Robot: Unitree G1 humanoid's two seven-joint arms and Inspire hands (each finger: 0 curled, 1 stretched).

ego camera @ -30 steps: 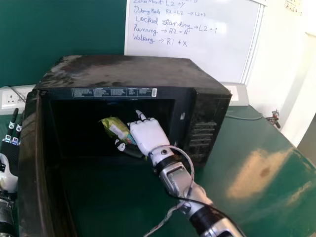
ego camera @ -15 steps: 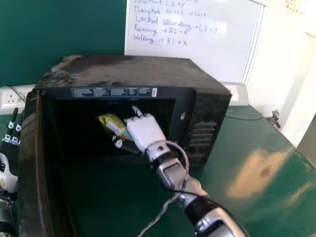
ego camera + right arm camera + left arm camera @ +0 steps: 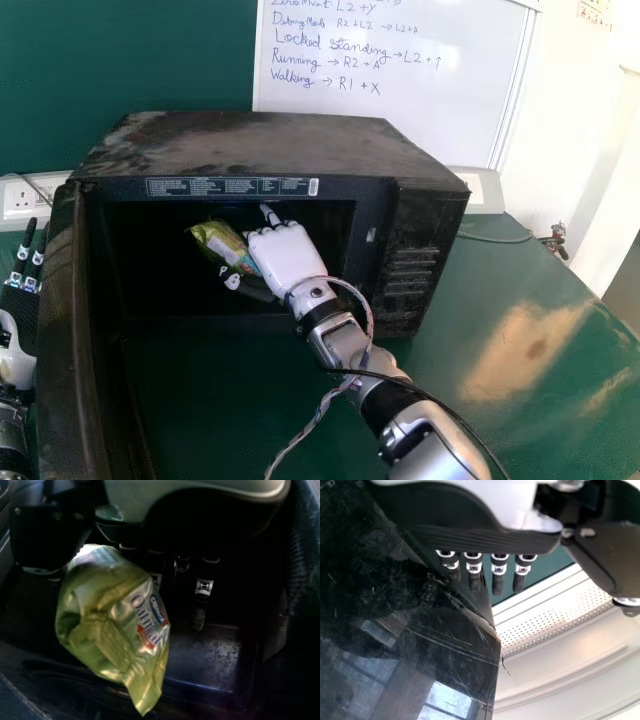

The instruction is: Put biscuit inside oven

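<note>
My right hand (image 3: 286,258) is inside the open oven's cavity in the head view, its fingers and thumb closed on the green biscuit packet (image 3: 219,243). The black oven (image 3: 270,145) stands on the table with its door at the left swung toward me. In the right wrist view the packet (image 3: 107,622) hangs between the thumb and fingers of my right hand (image 3: 202,597), above the cavity floor. My left hand (image 3: 14,355) is at the far left, outside the door, fingers straight; in the left wrist view the left hand (image 3: 497,572) is beside the dark glossy door (image 3: 420,645).
The oven door (image 3: 75,350) rises between my left hand and the cavity. The green table (image 3: 500,370) extends to the right. Behind the oven are a whiteboard (image 3: 400,110) and wall sockets (image 3: 22,200). A loose cable runs along my right arm.
My right hand and the packet have moved left and somewhat upward in the head view, farther into the oven. The left hand has kept its place.
</note>
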